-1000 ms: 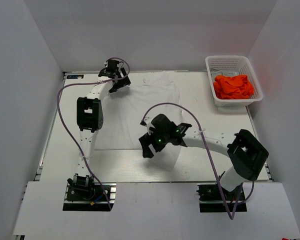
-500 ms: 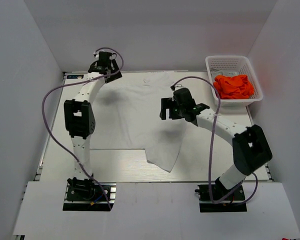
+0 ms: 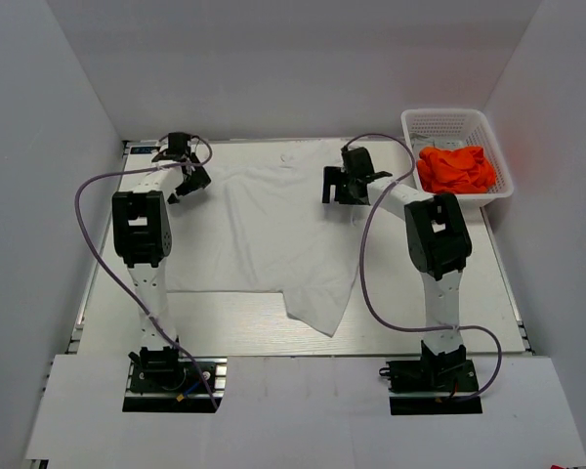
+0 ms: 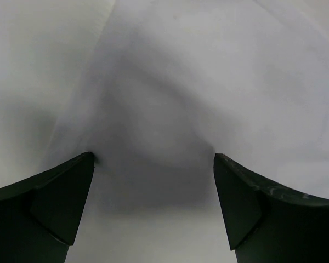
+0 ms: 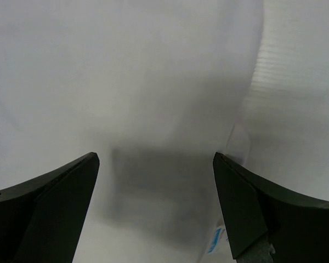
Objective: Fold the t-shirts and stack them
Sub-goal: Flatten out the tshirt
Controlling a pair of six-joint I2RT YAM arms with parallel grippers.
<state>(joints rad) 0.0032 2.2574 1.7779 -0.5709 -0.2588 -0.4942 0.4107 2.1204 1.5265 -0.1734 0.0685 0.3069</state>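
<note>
From above, the orange t-shirts point(image 3: 456, 168) lie bunched in the basket point(image 3: 449, 119) at far right, and their number cannot be told. The left gripper point(image 3: 186, 184) and right gripper point(image 3: 330, 186) hide parts of the white t-shirt point(image 3: 264, 234) at its far corners. In both wrist views the bottom edge cuts off the fingers point(image 4: 49, 208). A small blue mark point(image 5: 215, 240) is too small to read.

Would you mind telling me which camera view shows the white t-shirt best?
The top external view: it shows almost the whole white t-shirt laid out on the table. Each wrist view shows only a close patch of its fabric, with an edge and some bare table.
</note>
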